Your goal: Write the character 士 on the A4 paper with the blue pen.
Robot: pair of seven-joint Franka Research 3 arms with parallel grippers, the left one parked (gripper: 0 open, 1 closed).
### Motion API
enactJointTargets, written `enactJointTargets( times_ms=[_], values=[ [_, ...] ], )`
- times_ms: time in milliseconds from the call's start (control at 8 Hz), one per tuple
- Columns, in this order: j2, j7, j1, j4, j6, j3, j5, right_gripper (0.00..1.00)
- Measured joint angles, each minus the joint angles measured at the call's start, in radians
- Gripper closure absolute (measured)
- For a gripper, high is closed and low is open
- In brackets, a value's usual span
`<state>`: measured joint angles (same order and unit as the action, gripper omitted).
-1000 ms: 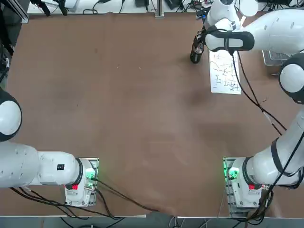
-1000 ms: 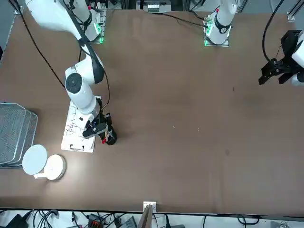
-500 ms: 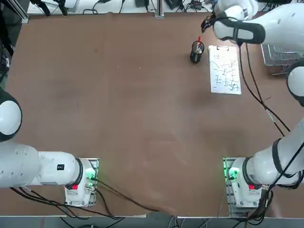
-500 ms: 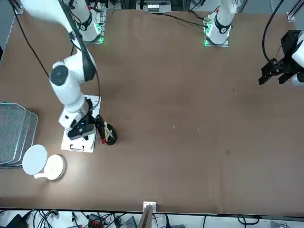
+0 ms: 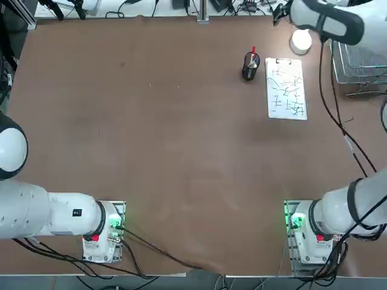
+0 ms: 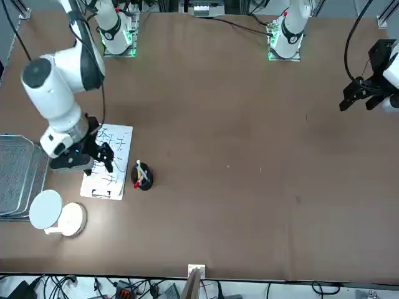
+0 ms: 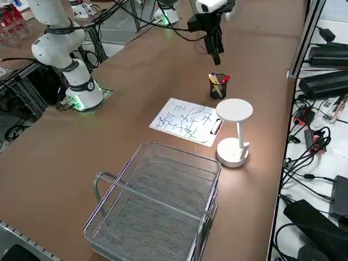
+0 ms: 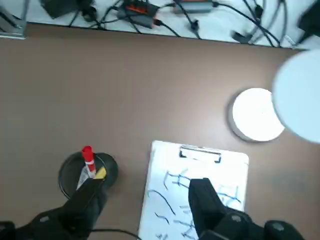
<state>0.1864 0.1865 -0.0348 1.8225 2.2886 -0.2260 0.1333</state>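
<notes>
the right gripper (image 8: 146, 186), above the table near the pen cup (image 8: 105, 162), partly covers that cup and the paper (image 8: 170, 195) in the wrist view. the cup's wall hides the lower ends of its pens; which one is blue i can't tell. the top view's edge cuts off part of the wire basket (image 5: 363, 63), and the paper's strokes are too small to read there.

A4 paper (image 5: 287, 89) | clipped to board, blue handwritten strokes | flat on table, beside pen cup (image 5: 251, 66)
</notes>
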Motion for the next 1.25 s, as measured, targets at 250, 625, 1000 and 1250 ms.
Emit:
enactJointTargets(
  times_ms=[250, 625, 1000, 1250],
  values=[
    [-0.071, -0.003, -0.005, -0.025, -0.15, 0.043, -0.064, 0.0],
    [-0.125, -0.042, -0.004, -0.112, -0.39, 0.102, -0.181, 0.0],
    [-0.15, -0.17, -0.006, -0.189, -0.553, 0.196, -0.235, 0.0],
    [-0.177, -0.231, -0.006, -0.19, -0.617, 0.211, -0.219, 0.0]
  ],
)
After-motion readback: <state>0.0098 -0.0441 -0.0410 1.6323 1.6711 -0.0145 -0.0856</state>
